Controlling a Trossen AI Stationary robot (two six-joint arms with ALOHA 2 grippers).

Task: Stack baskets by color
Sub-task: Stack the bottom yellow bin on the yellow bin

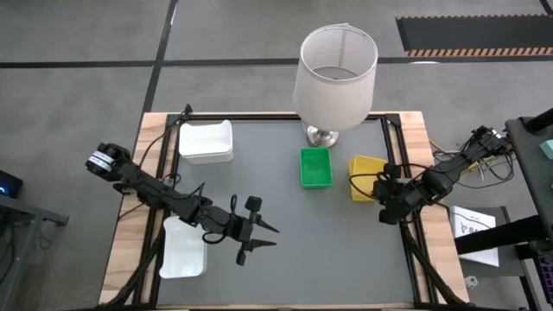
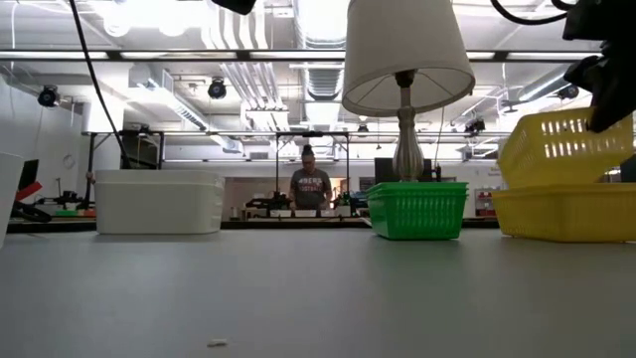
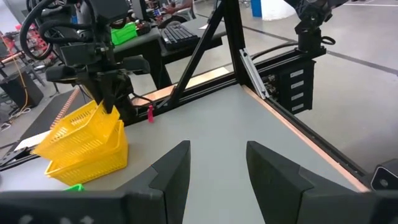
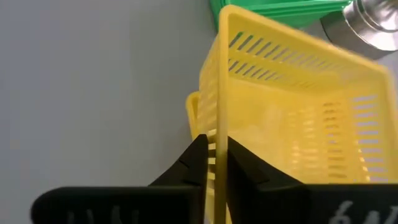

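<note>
Pinching tilted yellow basket rim w/ right gripper; no readable labels.

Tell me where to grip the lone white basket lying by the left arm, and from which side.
Grip the white basket by its thin long-side rim, the edge facing the table's middle, coming straight down. It lies flat with its open side up, so one finger can go inside the wall and one outside. The left tool hovers open just beside that edge, probably the easiest approach.
</note>
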